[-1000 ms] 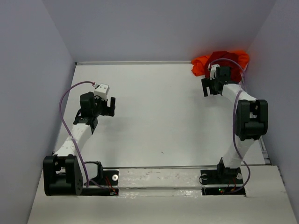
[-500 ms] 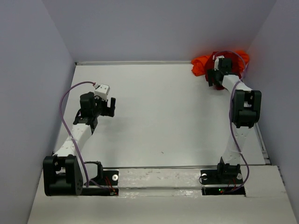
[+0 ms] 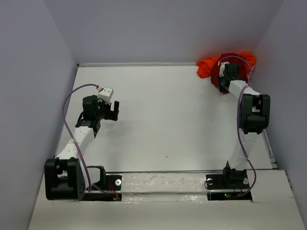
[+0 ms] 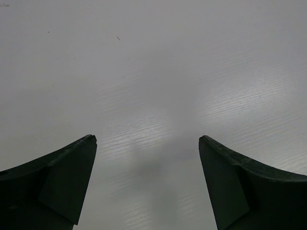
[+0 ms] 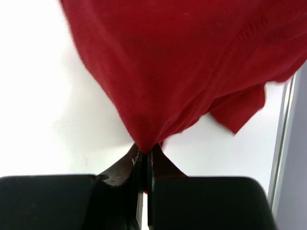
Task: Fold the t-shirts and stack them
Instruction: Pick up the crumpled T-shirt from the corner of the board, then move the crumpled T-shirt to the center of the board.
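Two crumpled t-shirts lie heaped in the far right corner of the table. The bright orange t-shirt [image 3: 205, 66] shows at the heap's left and right ends. The dark crimson red t-shirt [image 3: 215, 80] lies over its middle and fills the top of the right wrist view [image 5: 182, 62]. My right gripper [image 3: 223, 87] is at the heap's near edge, shut on a pinched fold of the red t-shirt [image 5: 145, 152]. My left gripper [image 3: 114, 111] hangs open over bare table on the left, nothing between its fingers [image 4: 147, 139].
The white table [image 3: 168, 115] is boxed in by grey walls at the left, back and right. The heap sits close to the right wall, where a metal edge strip [image 5: 284, 143] runs along the table's side.
My right arm has stretched further into the heap and its jaws have shut on the red cloth. The left arm has stayed where it was.
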`<state>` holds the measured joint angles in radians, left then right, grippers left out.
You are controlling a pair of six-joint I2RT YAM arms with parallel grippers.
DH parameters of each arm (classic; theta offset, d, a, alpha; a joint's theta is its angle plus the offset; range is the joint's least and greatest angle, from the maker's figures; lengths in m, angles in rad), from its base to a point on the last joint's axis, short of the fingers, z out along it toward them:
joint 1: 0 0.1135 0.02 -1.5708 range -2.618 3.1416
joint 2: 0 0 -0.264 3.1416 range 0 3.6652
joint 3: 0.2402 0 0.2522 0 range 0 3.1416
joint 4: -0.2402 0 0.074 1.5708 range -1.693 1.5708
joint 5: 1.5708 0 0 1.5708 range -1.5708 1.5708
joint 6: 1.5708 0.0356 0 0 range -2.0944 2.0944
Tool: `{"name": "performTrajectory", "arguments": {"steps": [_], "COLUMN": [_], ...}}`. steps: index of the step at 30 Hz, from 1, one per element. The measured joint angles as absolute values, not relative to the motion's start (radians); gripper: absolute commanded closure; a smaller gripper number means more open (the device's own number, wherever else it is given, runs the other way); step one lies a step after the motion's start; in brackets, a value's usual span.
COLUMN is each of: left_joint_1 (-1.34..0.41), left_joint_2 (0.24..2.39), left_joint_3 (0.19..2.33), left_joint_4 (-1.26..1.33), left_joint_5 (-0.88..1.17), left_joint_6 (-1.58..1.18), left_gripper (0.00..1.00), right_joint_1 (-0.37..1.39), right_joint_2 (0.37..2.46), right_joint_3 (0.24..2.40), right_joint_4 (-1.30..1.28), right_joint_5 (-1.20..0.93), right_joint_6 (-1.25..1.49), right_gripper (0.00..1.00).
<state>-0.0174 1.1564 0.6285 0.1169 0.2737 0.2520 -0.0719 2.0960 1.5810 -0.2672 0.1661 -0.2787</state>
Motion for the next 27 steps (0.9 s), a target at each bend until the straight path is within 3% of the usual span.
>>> {"name": "performTrajectory", "arguments": {"steps": [5, 15, 21, 27], "left_joint_1": [-0.017, -0.017, -0.017, -0.017], "left_joint_2": [1.156, 1.156, 1.151, 1.14], "left_joint_3": [0.628, 0.628, 0.628, 0.628], "left_joint_4": [0.112, 0.104, 0.099, 0.098], "left_joint_5": [0.281, 0.288, 0.306, 0.311], "left_joint_6": [0.253, 0.253, 0.252, 0.252], "left_gripper": [0.03, 0.03, 0.04, 0.04], "right_joint_1": [-0.072, -0.053, 0.043, 0.2], "right_joint_2": [1.863, 1.298, 1.327, 1.414], "right_joint_3": [1.388, 1.265, 1.215, 1.198], "right_joint_4": [-0.342, -0.479, -0.556, -0.575], "right_joint_5": [0.043, -0.331, -0.499, -0.514], "right_joint_6": [-0.292, -0.287, -0.265, -0.241], "right_gripper": [1.0, 1.0, 1.0, 1.0]}}
